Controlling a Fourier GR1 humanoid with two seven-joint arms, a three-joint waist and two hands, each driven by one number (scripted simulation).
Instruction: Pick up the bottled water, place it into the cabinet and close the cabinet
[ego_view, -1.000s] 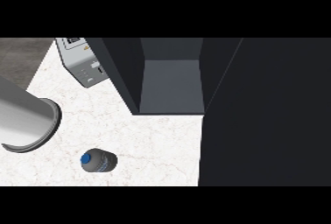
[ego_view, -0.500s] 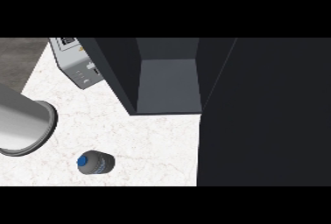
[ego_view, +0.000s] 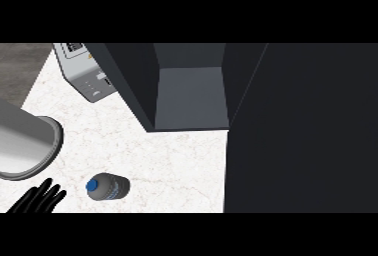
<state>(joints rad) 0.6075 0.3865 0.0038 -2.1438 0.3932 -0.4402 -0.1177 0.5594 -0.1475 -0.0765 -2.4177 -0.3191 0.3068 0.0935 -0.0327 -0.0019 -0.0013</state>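
Down near the bottom left, on the white counter (ego_view: 173, 165): the bottled water (ego_view: 108, 187), standing up and seen from the top, blue cap (ego_view: 93, 185) facing the head. Not lifted yet, not touched by anything. Standing like that, easy to grab around its sides.

Just beside it, at the lower left edge: the left hand (ego_view: 37, 200), black, fingers straight and spread, pointing up, holding nothing. Close to the bottle but apart from it. No right hand to be seen anywhere.

Up above, well apart from the bottle: the cabinet (ego_view: 190, 95), open, with a grey floor inside and nothing seen on it. Probably left open so the bottle can go in. To the right: a big dark panel (ego_view: 303, 130), most likely the cabinet door swung wide.

At the left: a large grey round thing (ego_view: 22, 145), near the bottle but not touching. Behind that, by the cabinet's left wall: a small grey machine (ego_view: 85, 70).

So, the very start of the job, by the look of it. Next, most likely: wrap fingers around the bottle, lift, and keep away from the grey round thing.
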